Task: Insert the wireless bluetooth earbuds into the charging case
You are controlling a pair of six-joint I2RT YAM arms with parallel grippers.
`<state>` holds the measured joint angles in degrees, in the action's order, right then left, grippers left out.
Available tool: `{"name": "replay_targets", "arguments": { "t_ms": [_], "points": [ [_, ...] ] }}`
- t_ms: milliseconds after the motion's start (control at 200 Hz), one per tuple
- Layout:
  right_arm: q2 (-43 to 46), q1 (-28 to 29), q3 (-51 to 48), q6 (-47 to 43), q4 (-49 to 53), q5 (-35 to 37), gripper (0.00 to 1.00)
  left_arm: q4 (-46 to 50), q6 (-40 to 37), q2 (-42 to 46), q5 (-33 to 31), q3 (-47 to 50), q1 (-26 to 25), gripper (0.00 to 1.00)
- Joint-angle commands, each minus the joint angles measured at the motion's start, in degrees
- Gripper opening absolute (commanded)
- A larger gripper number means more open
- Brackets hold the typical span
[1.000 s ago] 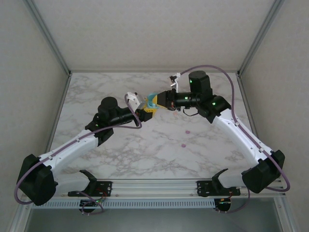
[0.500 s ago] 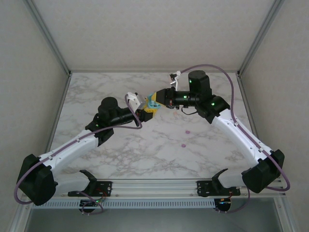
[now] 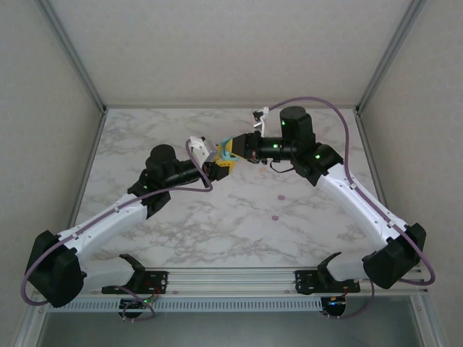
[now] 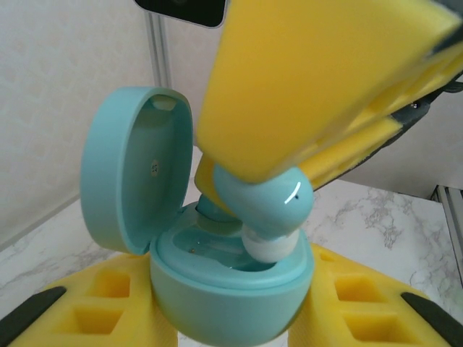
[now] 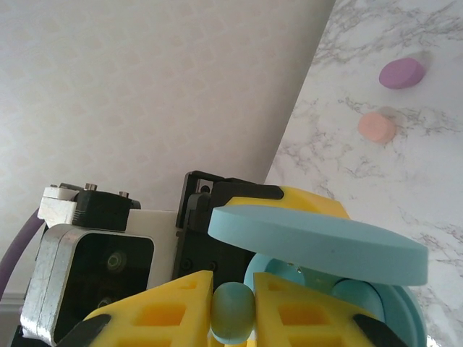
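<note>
A: Where is the earbud that we work with?
B: We hold the teal earbud between the right jaws, which are clamped on it. Its white tip points down into the open charging case, just inside the rim. We cannot tell whether it is seated.
A: And the case?
B: The left jaws are clamped on its round lower half, with a yellow pad on each side. The lid stands up, tilted back, beside the earbud. We hold both over the bench, near its middle, where our two arms meet.
A: Do we see other things?
B: On the marble bench lie a purple nub and a peach nub, near each other and well apart from the case
</note>
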<state>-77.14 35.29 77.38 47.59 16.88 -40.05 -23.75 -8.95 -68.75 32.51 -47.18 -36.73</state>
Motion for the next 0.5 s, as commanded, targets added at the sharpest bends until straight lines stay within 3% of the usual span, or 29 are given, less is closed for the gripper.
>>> {"name": "replay_targets", "arguments": {
  "t_ms": [0, 496],
  "points": [
    [-0.49, 0.81, -0.83, -0.37, -0.98, 0.66, 0.2, -3.14, 1.35, -0.16, 0.51, -1.8, -0.69, 0.22],
    [-1.34, 2.41, -0.39, -1.0, 1.01, 6.34, 0.21, -3.5, 1.52, -0.21, 0.97, -1.95, -0.8, 0.22]
  ]
}}
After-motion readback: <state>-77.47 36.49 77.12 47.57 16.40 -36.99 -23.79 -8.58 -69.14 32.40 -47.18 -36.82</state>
